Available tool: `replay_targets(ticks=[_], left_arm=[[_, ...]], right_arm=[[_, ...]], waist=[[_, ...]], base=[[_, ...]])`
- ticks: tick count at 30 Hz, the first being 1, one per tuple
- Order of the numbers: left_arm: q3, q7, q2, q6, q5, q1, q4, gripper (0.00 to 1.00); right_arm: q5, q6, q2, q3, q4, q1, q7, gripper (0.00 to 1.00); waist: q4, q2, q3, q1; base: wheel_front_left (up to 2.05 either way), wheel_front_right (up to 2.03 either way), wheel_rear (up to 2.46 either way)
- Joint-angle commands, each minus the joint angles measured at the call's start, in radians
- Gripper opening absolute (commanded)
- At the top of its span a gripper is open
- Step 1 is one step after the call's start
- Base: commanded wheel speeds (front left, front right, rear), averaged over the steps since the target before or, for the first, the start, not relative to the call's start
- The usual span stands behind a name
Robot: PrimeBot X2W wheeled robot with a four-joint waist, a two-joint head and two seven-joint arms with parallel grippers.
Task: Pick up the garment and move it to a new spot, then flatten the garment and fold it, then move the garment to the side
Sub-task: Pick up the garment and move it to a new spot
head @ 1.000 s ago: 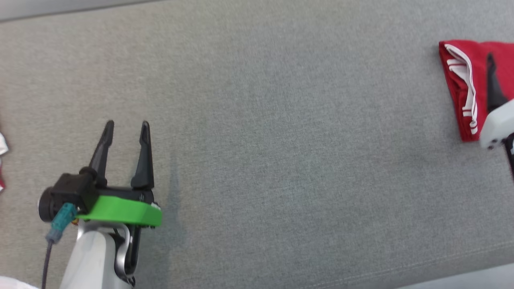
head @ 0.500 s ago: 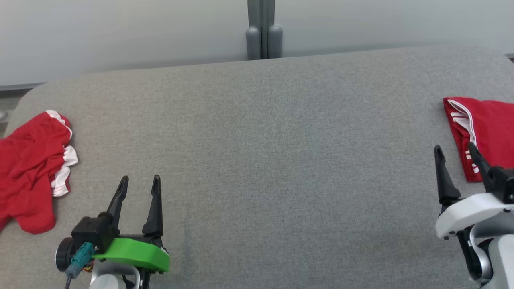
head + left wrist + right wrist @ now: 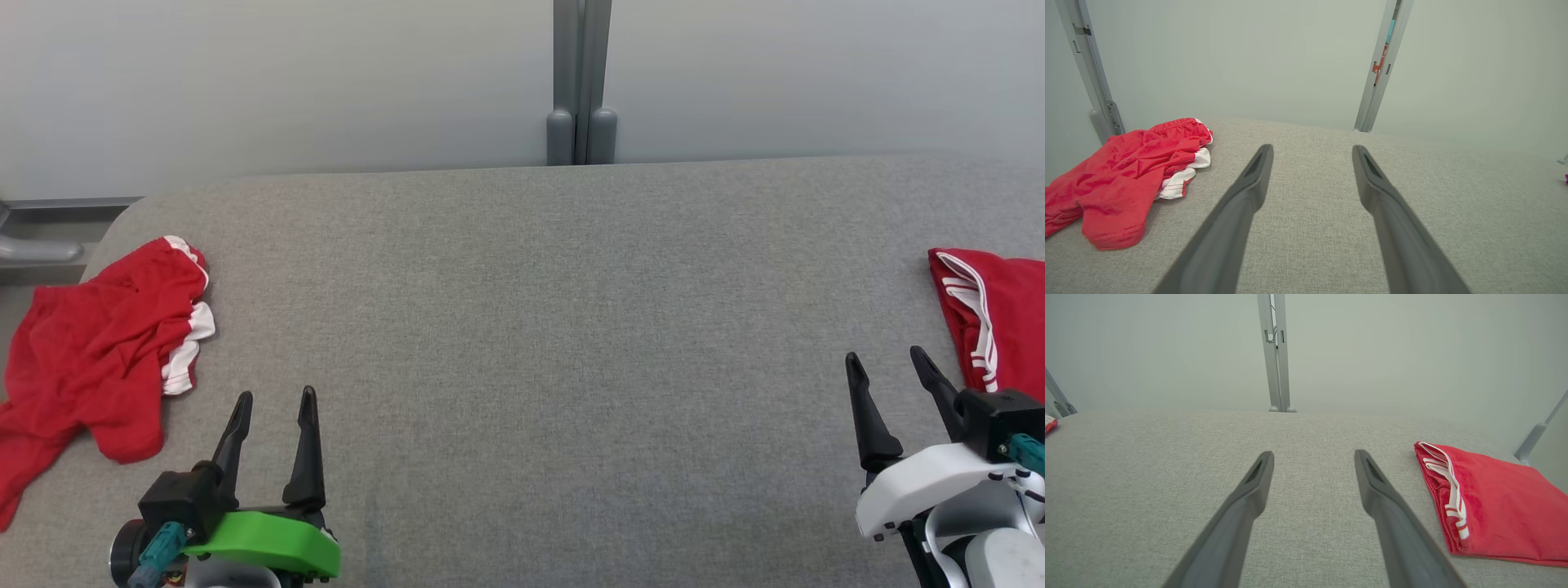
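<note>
Raising our head over the last second, we now take in the whole grey table (image 3: 531, 327) up to the wall behind; that shift is the camera's, not the things'. Our right gripper (image 3: 884, 354), whose finger lay across the folded garment (image 3: 1008, 327) a second ago, now sits just beside its near edge, jaws spread and empty. Our left gripper (image 3: 276, 394) hangs low at the near left, jaws likewise spread with nothing between them. We judge one round finished: the folded garment lies flat at the table's right side, a neat red shape with white trim stacked along one edge. The crumpled garment (image 3: 90, 351), red with white bands, lies heaped at the table's left edge, likely our next pick.
</note>
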Motion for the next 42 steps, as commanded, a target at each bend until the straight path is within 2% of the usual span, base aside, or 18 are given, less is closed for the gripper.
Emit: replay_targets(ticks=[1,7,13,20,33,37,42], left_arm=[[0.003,0.0,-0.003,-0.003,0.001,0.008,0.002,1.0],[0.006,0.0,-0.006,-0.003,0.007,-0.005,-0.004,1.0],[0.004,0.0,-0.008,-0.003,0.009,-0.027,-0.007,1.0],[0.012,0.0,-0.006,-0.003,0.01,-0.038,-0.008,1.0],[0.042,0.0,-0.009,-0.003,0.013,0.008,-0.006,1.0],[0.058,0.0,-0.004,-0.003,0.014,0.021,-0.004,1.0],[0.09,0.0,-0.006,0.002,0.012,0.037,-0.036,1.0]], right_arm=[[-0.008,-0.002,0.001,0.001,-0.006,0.011,0.003,1.0],[-0.012,-0.002,0.005,-0.004,-0.006,0.006,0.008,1.0],[-0.011,-0.002,0.018,0.003,-0.005,0.006,0.001,1.0],[-0.006,-0.002,0.026,0.025,0.008,-0.014,-0.009,1.0],[0.011,-0.002,0.023,0.058,0.032,-0.004,-0.015,1.0],[0.017,-0.002,0.022,0.068,0.033,-0.007,-0.017,1.0],[0.023,-0.002,0.013,0.105,0.043,-0.052,-0.009,1.0]], waist=[[0.001,0.0,0.002,0.0001],[0.01,0.0,0.009,0.0001],[0.054,0.0,0.02,0.0001],[0.168,0.0,0.023,0.0001],[0.422,0.0,0.005,0.0001],[0.473,0.0,0.0,0.0001],[0.488,0.0,0.019,0.0001]], base=[[0.0,0.0,0.0],[0.0,0.0,0.0],[0.0,0.0,0.0],[0.0,0.0,0.0],[0.0,0.0,0.0],[0.0,0.0,0.0],[0.0,0.0,0.0]])
